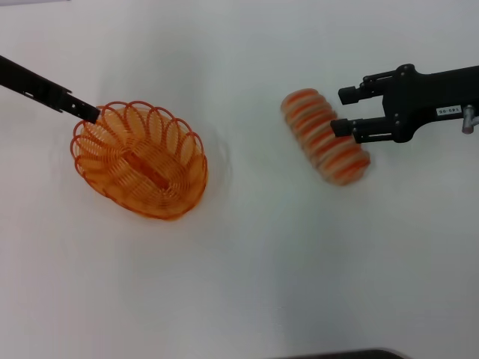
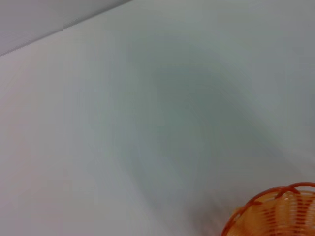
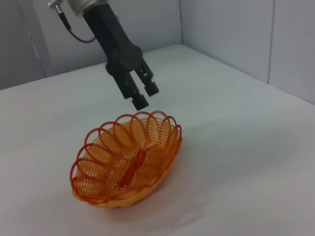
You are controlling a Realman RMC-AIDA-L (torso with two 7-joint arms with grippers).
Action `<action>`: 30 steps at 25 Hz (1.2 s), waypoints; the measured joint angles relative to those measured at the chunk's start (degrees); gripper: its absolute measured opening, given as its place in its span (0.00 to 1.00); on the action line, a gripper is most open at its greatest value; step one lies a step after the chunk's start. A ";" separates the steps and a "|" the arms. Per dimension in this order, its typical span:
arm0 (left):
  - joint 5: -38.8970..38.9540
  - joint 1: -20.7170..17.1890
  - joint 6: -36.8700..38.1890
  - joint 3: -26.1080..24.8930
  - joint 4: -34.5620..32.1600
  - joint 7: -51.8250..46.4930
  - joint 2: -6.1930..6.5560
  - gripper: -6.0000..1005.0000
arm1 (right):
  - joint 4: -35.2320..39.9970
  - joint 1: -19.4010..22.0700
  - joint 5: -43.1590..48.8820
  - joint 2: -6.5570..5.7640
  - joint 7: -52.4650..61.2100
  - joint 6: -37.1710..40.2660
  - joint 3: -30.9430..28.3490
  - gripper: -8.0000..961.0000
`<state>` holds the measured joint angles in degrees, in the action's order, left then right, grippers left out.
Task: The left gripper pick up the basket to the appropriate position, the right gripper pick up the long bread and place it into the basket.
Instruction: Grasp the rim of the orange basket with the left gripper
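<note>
The orange wire basket (image 1: 142,161) rests on the white table at the left, and it also shows in the right wrist view (image 3: 125,162) and partly in the left wrist view (image 2: 275,211). My left gripper (image 1: 91,114) hovers just over the basket's far left rim. In the right wrist view the left gripper (image 3: 145,97) has its fingers wide apart and holds nothing. The long bread (image 1: 325,138) lies on the table at the right, angled. My right gripper (image 1: 340,112) is open right beside it, its lower fingertip at the bread's edge.
The white table (image 1: 247,284) spreads around both things. Grey wall panels (image 3: 236,34) stand behind the table. A dark edge (image 1: 337,354) shows at the bottom of the head view.
</note>
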<state>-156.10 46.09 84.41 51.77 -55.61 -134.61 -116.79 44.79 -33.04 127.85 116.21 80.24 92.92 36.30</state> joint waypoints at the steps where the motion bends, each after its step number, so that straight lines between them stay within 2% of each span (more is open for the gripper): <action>1: -0.05 0.17 -0.93 0.41 0.95 0.06 -0.07 0.78 | -0.02 0.03 0.00 0.03 -0.19 0.01 0.00 0.64; 7: -1.49 1.90 -7.37 2.92 8.43 0.06 -0.25 0.77 | -0.05 0.07 -0.01 0.25 -0.61 0.08 0.01 0.64; 13: -1.64 2.10 -7.87 3.13 9.05 0.01 -0.37 0.77 | -0.05 0.02 0.00 0.28 -0.68 -0.01 0.00 0.64; 21: -1.82 2.04 -7.93 3.32 9.70 -0.25 -0.44 0.68 | -0.05 0.00 -0.23 0.24 -0.71 -0.23 -0.51 0.64; 27: -2.22 2.01 -7.87 2.67 9.67 -0.27 -0.63 0.48 | -0.05 -0.01 -0.29 0.24 -0.73 -0.46 -0.63 0.64; 30: -2.10 1.86 -8.11 2.30 9.48 -0.26 -0.66 0.34 | -0.05 0.00 -0.33 0.23 -0.84 -0.68 -0.66 0.64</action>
<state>-158.20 47.95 76.30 54.07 -46.12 -134.88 -117.45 44.74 -33.04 127.52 116.45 79.40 92.24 35.64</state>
